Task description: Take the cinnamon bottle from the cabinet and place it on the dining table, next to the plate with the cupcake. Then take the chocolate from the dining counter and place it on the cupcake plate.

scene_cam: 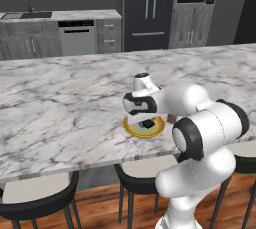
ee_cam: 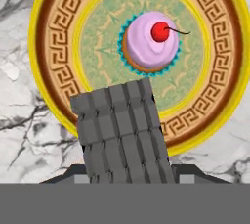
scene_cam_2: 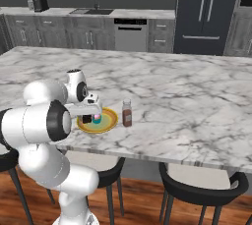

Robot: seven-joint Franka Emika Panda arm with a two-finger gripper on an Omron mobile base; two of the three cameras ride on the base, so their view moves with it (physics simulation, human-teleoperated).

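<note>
1. While the arm reaches over the dining table [scene_cam: 60,98], the left base view shows the gripper [scene_cam: 145,121] above the plate [scene_cam: 131,128], clenched on the chocolate [scene_cam: 148,123]
2. Right base view: cinnamon bottle [scene_cam_2: 127,113] already upright just beside the plate; first half looks done
3. Hand view: bar hangs over the rim, near the cupcake [ee_cam: 149,42]; release remains

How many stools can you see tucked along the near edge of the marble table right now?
3. One at the left, one under the plate's spot, one at the right. The arm's body may hide others.
</note>
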